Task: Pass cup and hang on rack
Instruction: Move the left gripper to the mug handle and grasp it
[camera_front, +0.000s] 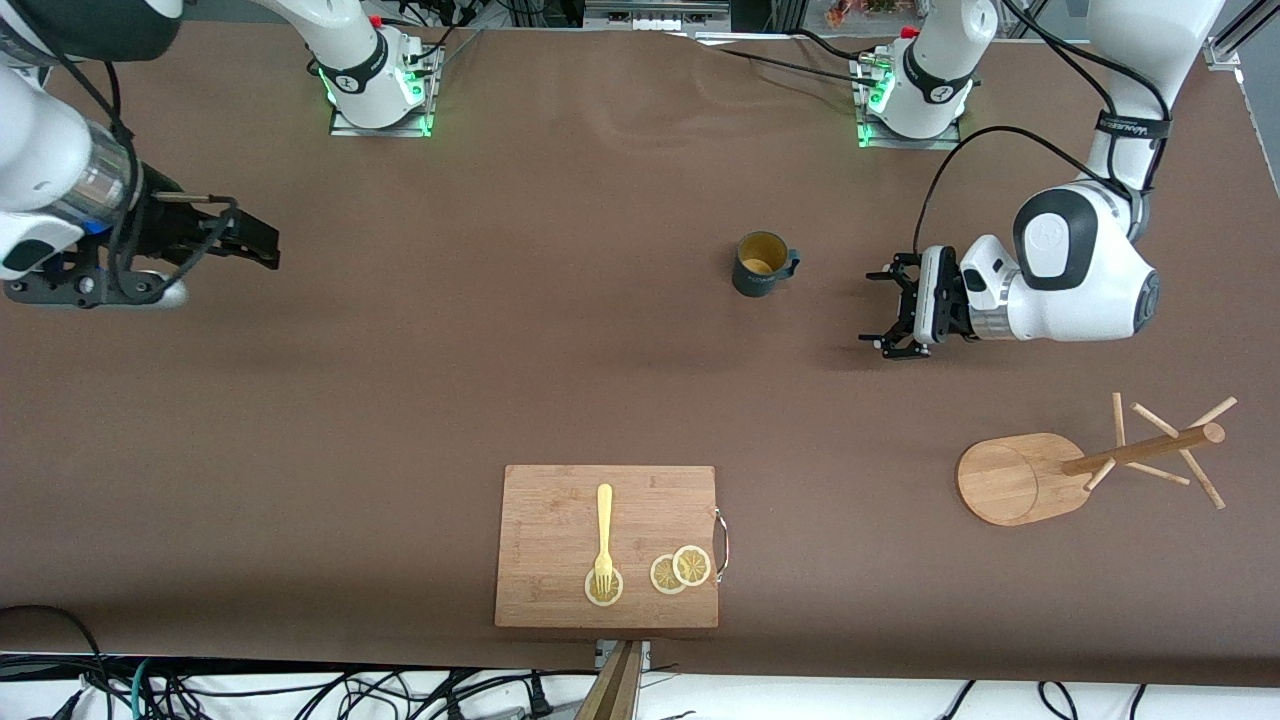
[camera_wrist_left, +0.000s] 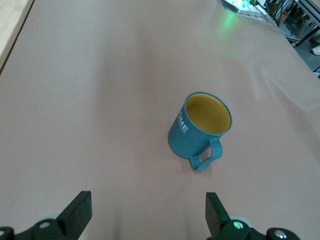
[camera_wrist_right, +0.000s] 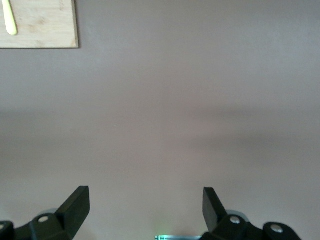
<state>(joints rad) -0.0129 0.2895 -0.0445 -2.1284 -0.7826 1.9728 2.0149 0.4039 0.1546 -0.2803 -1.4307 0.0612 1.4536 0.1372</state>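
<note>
Upright on the bench nearest the camera, the rack (camera_front: 1010, 478) waits; farther up, the cup (camera_front: 762, 264) stands upright just before the left end effector (camera_front: 885, 312), fingers apart, handle toward it. The right end effector (camera_front: 268, 240) waits spread, well apart.

You are looking at a robotics lab bench, not a kitchen. Two white arms are bolted to metal base plates (camera_front: 380, 122) with green status lights glowing at their feet, and black cables (camera_front: 300, 690) trail loose along the edge of the surface (camera_front: 420, 380) nearest the front camera. The surface itself is covered by one plain brown mat. Aluminium framing (camera_front: 1225, 45) shows at a corner near the left arm's base. The household items you see, a wooden cutting board (camera_front: 560, 520) with a yellow fork (camera_front: 603, 535) and lemon slices (camera_front: 680, 569), sit staged as props.
</note>
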